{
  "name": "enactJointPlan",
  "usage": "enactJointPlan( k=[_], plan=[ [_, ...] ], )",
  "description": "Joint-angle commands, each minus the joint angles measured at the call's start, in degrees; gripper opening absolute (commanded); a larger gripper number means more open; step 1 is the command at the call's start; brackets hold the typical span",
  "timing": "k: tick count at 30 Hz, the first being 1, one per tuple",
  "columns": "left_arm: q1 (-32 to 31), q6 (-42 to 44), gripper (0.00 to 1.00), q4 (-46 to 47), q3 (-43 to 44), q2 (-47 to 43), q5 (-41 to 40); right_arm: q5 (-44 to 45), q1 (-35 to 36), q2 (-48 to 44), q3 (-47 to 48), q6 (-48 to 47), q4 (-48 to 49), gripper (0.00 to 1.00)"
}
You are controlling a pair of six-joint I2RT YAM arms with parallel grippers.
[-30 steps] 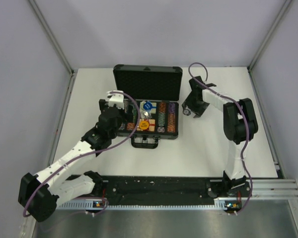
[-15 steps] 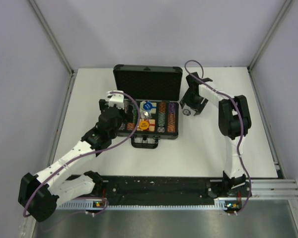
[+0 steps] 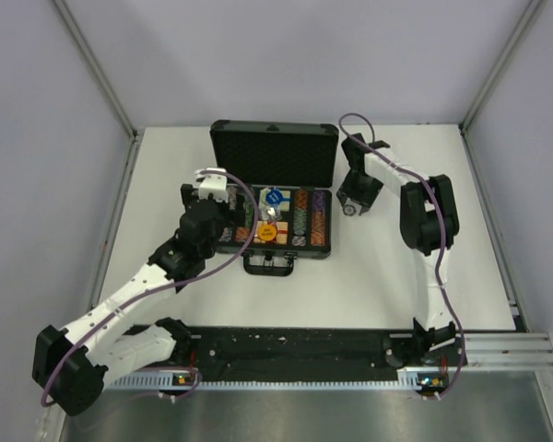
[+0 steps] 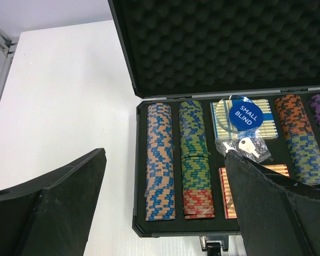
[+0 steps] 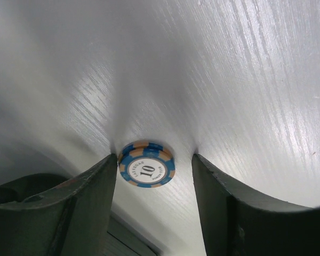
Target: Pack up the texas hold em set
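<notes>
The black case (image 3: 229,138) of the texas hold em set lies open mid-table, its foam lid (image 4: 224,42) upright. Inside are rows of chips (image 4: 160,160), a blue "small blind" button (image 4: 245,113) on a card box, a bag of keys (image 4: 246,146) and a red-striped card box (image 4: 225,194). My left gripper (image 4: 165,153) hangs open over the case's left end (image 3: 207,198). My right gripper (image 5: 153,157) is down on the table right of the case (image 3: 355,201). It is open around a flat blue-and-tan "10" chip (image 5: 146,170), which sits against the left finger (image 5: 90,197), clear of the right.
An orange round button (image 3: 268,232) lies among the chips near the case's front. The case handle (image 3: 268,264) sticks out toward the arms. White table (image 3: 378,276) stretches right and in front of the case, bounded by grey walls and metal rails.
The right arm has turned a little in place and its jaws have narrowed around the chip on the table. The left arm has barely moved.
</notes>
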Motion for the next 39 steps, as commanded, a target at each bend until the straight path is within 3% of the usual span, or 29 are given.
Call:
enactJointPlan(
  k=[1,7,11,14,25,29,39],
  plan=[
    [0.3,0.6,0.99,3.4,-0.4,-1.9,-1.0,-1.1,0.9,7.1,-3.1,0.8,-1.1,0.55],
    [0.2,0.3,0.99,3.4,-0.4,-2.2,-0.6,-1.5,0.9,7.1,-3.5,0.5,-1.1,0.5],
    [0.2,0.1,0.99,3.4,-0.5,-2.3,-0.5,-1.5,0.9,7.2,-3.3,-0.2,-1.0,0.64],
    [0.2,0.1,0.99,3.4,-0.5,-2.4,-0.5,-1.6,1.0,7.9,-3.2,-0.9,-1.1,0.66],
    [0.3,0.2,0.99,3.3,-0.6,-3.2,-0.9,-2.8,1.2,10.5,-4.6,-1.2,-2.5,0.4],
    [0.2,0.3,0.99,3.3,-0.5,-3.1,-0.3,-2.7,1.2,10.3,-4.1,-1.8,-2.2,0.16],
    [0.2,-0.4,0.99,3.3,0.2,-1.7,5.2,-1.2,1.1,1.9,-5.2,-2.4,-2.2,0.11]
  ],
)
